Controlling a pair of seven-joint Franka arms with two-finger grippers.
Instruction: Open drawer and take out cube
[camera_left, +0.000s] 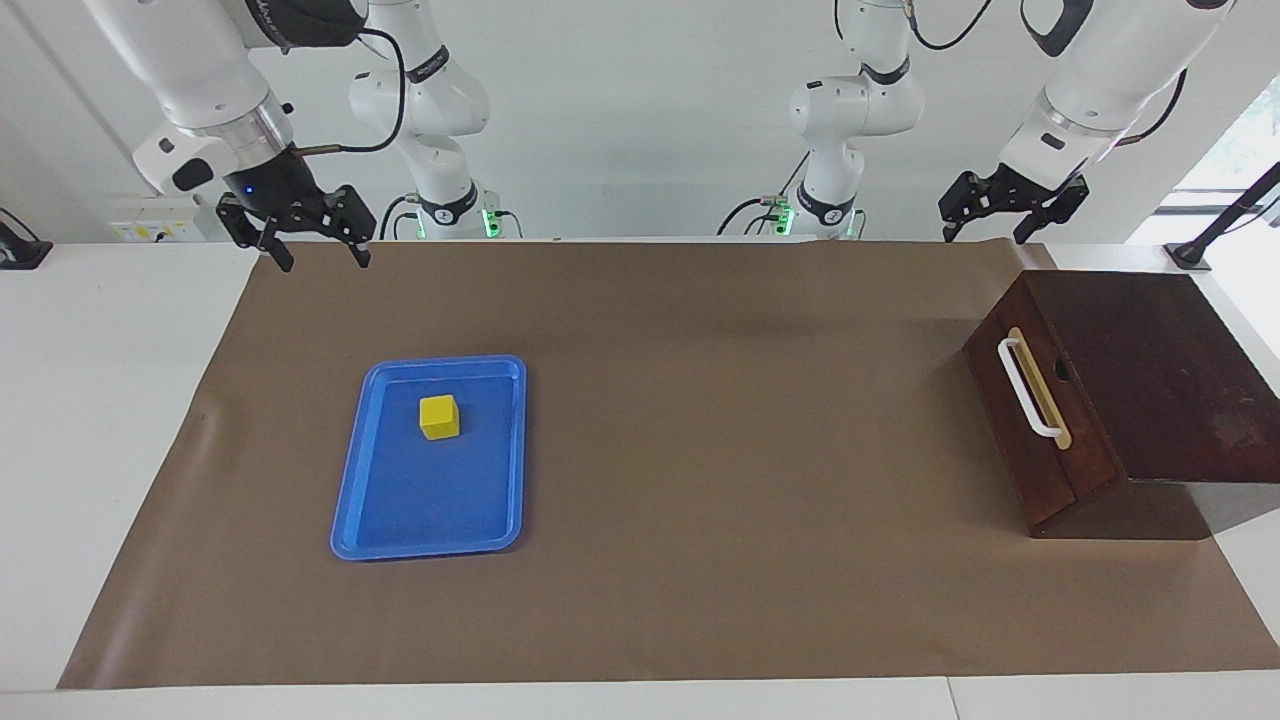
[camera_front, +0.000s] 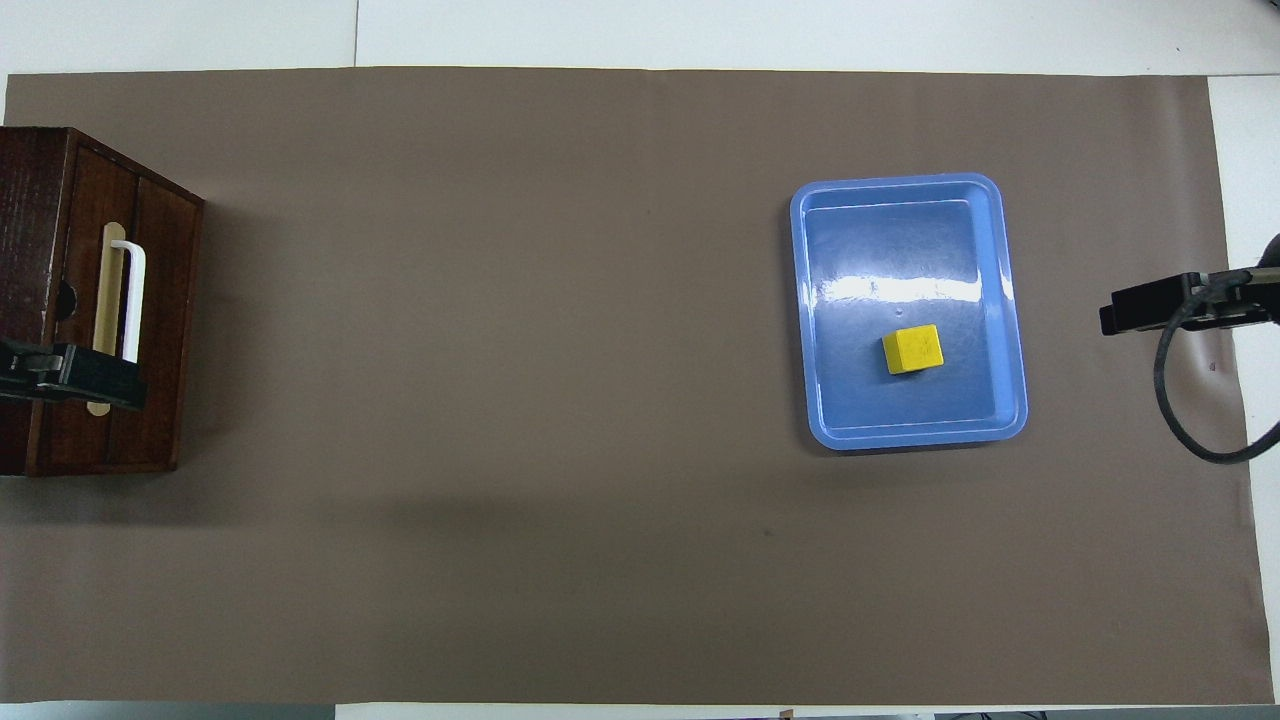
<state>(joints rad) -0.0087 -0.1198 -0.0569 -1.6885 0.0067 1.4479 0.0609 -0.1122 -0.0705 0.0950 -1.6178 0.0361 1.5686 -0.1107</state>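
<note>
The dark wooden box stands at the left arm's end of the table, and its drawer (camera_left: 1085, 420) is shut. The white bar handle (camera_left: 1030, 390) and tan strip show on the sloped front, also in the overhead view (camera_front: 128, 300). The yellow cube (camera_left: 439, 416) lies in the blue tray (camera_left: 430, 545) toward the right arm's end, and shows in the overhead view (camera_front: 912, 349). My left gripper (camera_left: 985, 237) is open and empty, raised above the front of the box and apart from it. My right gripper (camera_left: 323, 260) is open and empty, raised over the mat's end by the tray.
A brown mat (camera_left: 720, 420) covers the table between the tray and the box. In the overhead view the left gripper (camera_front: 70, 375) overlaps the box front and the right gripper (camera_front: 1150, 310) sits beside the blue tray (camera_front: 905, 435).
</note>
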